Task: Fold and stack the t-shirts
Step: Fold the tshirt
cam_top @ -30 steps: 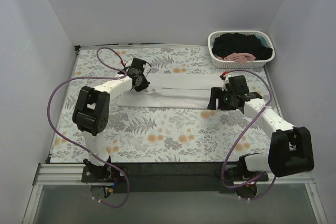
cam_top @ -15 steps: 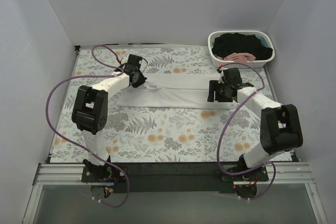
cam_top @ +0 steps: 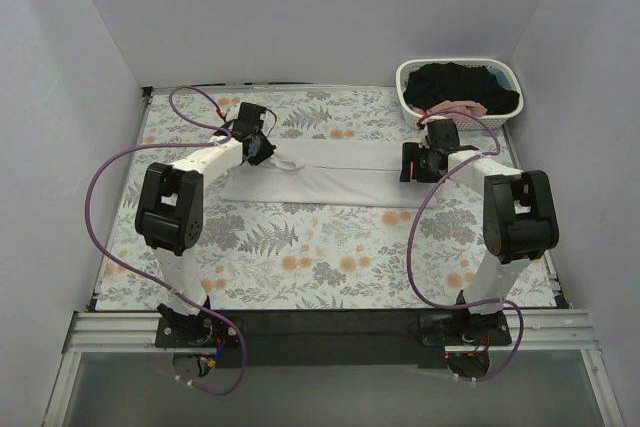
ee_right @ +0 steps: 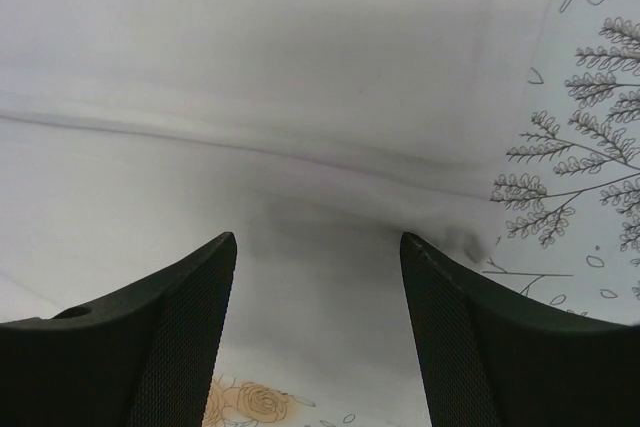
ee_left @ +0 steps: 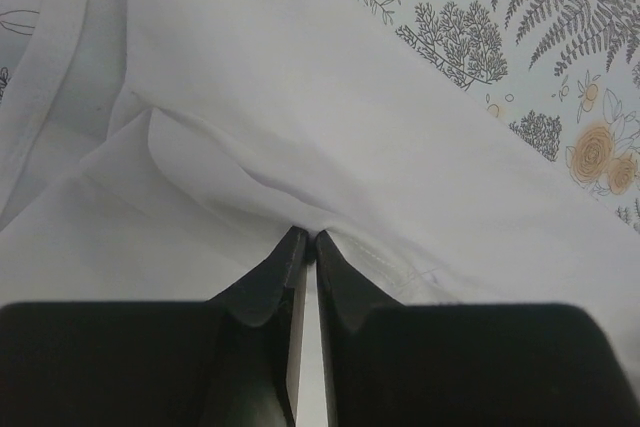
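One smooth white t-shirt, a long rectangle, softly creased.

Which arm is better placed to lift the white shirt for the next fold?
Left: the left tool is shut on the white shirt; the right tool hangs open above it, empty.

No text, label, brand or number could be read anywhere; the white t-shirt was plain, and the tablecloth carried only floral print.
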{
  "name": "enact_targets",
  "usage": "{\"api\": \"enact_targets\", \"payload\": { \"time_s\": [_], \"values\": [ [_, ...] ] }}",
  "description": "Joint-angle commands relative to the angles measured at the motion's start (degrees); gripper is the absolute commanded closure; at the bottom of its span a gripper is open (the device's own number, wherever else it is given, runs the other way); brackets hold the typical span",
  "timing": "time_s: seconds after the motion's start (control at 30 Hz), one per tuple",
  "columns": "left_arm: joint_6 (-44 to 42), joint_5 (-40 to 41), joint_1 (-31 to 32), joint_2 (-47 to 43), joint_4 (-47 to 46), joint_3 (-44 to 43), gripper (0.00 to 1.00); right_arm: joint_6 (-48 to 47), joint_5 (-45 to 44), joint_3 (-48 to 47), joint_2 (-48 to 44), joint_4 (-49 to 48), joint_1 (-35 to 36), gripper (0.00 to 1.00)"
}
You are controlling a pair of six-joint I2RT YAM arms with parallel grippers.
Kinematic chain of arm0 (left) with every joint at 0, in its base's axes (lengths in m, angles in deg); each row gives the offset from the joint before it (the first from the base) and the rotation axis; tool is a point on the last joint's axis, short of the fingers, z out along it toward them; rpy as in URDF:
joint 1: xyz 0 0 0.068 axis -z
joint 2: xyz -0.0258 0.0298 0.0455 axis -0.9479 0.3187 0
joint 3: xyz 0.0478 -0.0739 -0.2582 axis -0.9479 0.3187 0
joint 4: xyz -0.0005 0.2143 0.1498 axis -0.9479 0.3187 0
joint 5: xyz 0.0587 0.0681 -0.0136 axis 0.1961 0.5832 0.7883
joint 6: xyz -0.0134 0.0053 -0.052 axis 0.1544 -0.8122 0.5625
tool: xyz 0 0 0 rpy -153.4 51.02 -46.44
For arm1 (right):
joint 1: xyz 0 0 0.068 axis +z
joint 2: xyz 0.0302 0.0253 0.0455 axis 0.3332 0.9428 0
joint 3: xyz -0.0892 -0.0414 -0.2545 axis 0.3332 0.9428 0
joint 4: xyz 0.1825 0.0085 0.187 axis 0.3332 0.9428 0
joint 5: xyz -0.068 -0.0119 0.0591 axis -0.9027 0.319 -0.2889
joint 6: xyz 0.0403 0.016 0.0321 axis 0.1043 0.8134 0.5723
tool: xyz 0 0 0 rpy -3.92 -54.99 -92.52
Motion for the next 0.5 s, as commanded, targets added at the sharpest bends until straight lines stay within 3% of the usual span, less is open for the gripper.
{"api": "enact_targets", "payload": {
  "time_s": [0.0, 0.1, 0.3, 0.47],
  "values": [
    [-0.1, 0.4, -0.4, -1.3, -1.9, 0.3, 0.89, -1.1, 0.8, -4.4, 1.6, -2.3, -1.0, 0.27],
    [-0.4, 0.4, -1.0, -2.2, -2.8, 0.3, 0.84, -1.0, 1.2, -6.4, 1.8, -2.2, -1.3, 0.27],
    [-1.0, 0.1, -2.8, -5.9, -3.9, 0.9, 0.55, 0.3, 6.9, -6.5, -1.7, -2.3, -1.2, 0.26],
    [-1.2, -1.0, -2.8, -14.3, -3.9, 8.2, 0.54, 3.2, 11.4, 1.2, -8.4, -3.4, -1.1, 0.26]
  ]
}}
